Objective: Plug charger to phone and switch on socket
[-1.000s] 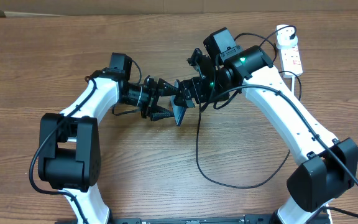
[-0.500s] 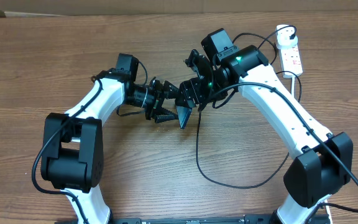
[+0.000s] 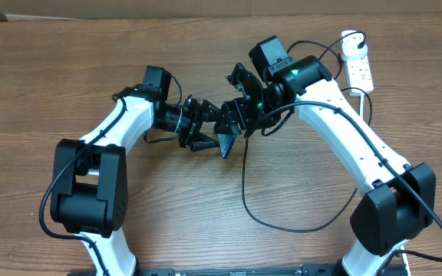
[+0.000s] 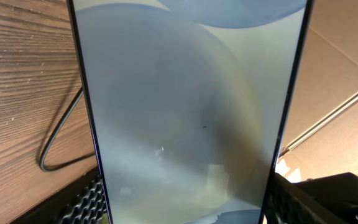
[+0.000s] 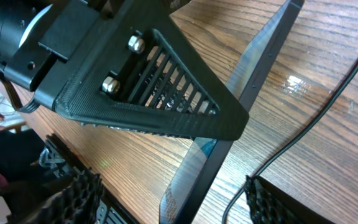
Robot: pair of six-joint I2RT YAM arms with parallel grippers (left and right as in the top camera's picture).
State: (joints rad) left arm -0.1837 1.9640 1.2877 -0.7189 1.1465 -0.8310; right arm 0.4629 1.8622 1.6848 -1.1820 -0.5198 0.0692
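Note:
The phone [image 3: 226, 142] stands on its long edge above the table's middle, and my left gripper [image 3: 213, 127] is shut on it. In the left wrist view its pale screen [image 4: 191, 112] fills the frame between both ribbed fingers [image 4: 82, 202]. My right gripper [image 3: 233, 117] comes in from the right and stands open around the phone's end. In the right wrist view the phone's dark edge [image 5: 261, 65] runs down between my right gripper's [image 5: 179, 199] pads with gaps on both sides. The charger's thin black cable [image 3: 245, 180] [image 5: 319, 102] loops over the table toward the white socket [image 3: 360, 70]. Its connector tip is hidden.
The socket lies at the far right with a white plug adapter [image 3: 351, 40] at its far end. The black cable makes a wide loop [image 3: 298, 228] in front of the right arm. A bend of black cable [image 4: 58, 140] lies on the wood beside the phone.
The right gripper's jaws have narrowed around the phone's end. The left arm shifted a little to the right with the phone, then held still.

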